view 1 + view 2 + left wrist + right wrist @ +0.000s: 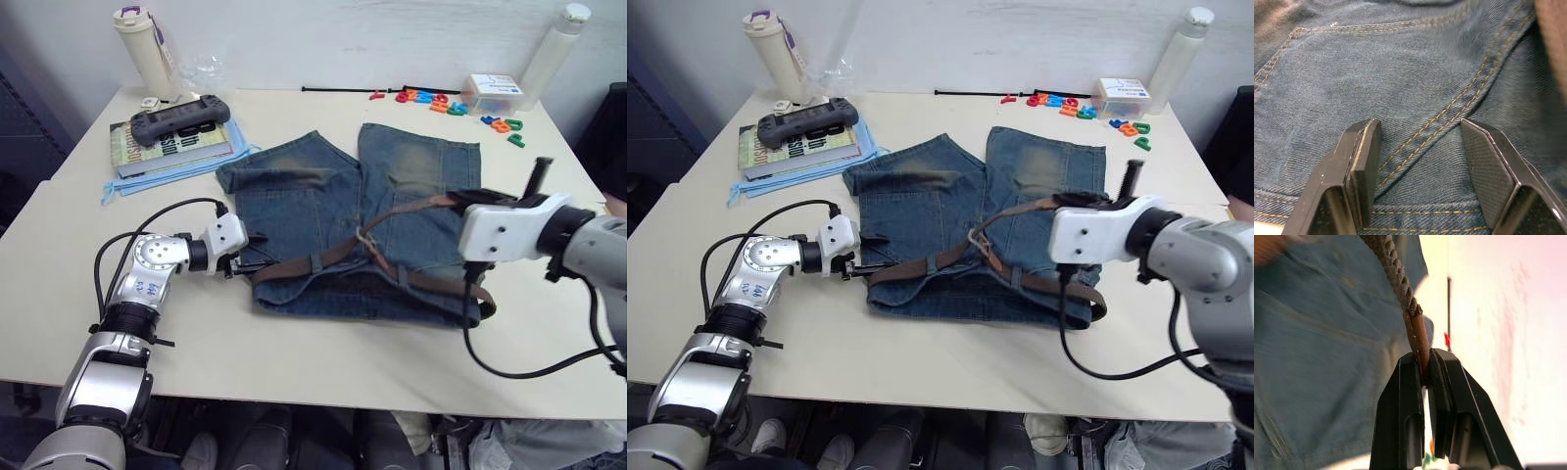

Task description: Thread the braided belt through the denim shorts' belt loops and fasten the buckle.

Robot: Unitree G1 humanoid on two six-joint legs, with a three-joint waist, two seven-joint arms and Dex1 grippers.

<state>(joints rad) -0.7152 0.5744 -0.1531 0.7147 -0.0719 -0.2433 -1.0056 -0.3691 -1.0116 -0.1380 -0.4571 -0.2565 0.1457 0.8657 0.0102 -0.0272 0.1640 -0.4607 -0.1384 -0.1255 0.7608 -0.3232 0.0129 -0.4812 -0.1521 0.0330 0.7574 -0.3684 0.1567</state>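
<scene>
Braided belt (323,257) lies along the waistband of the denim shorts (343,196) in the head views, one end rising to the right gripper (1073,201). Left wrist view: left gripper (1418,169) spread wide over denim. Right wrist view: fingers (1440,377) clamp the belt's tip.

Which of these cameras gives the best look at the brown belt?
The left eye view: the braided belt lies in full across the denim shorts, its free end rising to the right gripper. The right eye view shows nearly the same. The right wrist view shows the pinched tip; the left wrist view, a blurred brown edge.
</scene>
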